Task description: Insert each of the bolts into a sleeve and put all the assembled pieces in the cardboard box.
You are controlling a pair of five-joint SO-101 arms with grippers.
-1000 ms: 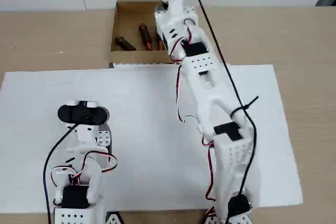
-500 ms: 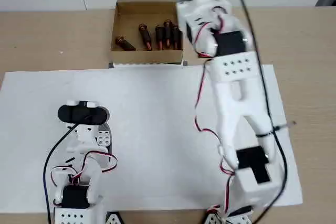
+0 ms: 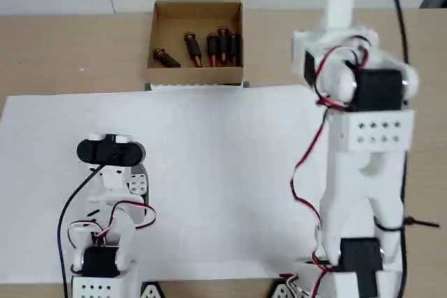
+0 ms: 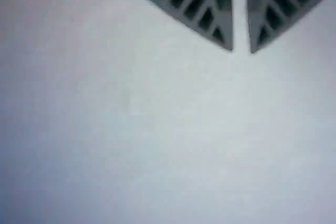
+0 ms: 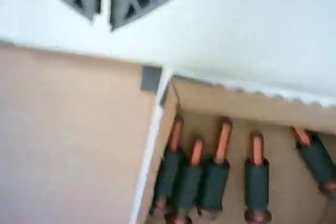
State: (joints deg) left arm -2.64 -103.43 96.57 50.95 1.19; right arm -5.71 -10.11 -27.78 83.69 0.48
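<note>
The cardboard box (image 3: 198, 9) stands at the far middle of the table, with several bolts in dark sleeves (image 3: 213, 48) lying in it. In the right wrist view the same assembled pieces (image 5: 216, 177) lie side by side by the box wall (image 5: 157, 129), copper bolt ends showing. My right gripper (image 5: 105, 20) is shut and holds nothing; its arm (image 3: 356, 102) stands raised to the right of the box. At the near left is the left arm (image 3: 112, 172), its gripper (image 4: 240, 46) shut and empty just over the white paper (image 4: 157, 140).
A large white paper sheet (image 3: 209, 165) covers the middle of the wooden table (image 3: 70, 47), and its far edge meets the box. A small dark tab (image 5: 150, 78) sits at the box corner. No loose bolts or sleeves lie on the sheet.
The right arm has swung from over the box to the right and lifted away, uncovering the pieces in the box. The left arm has stayed still.
</note>
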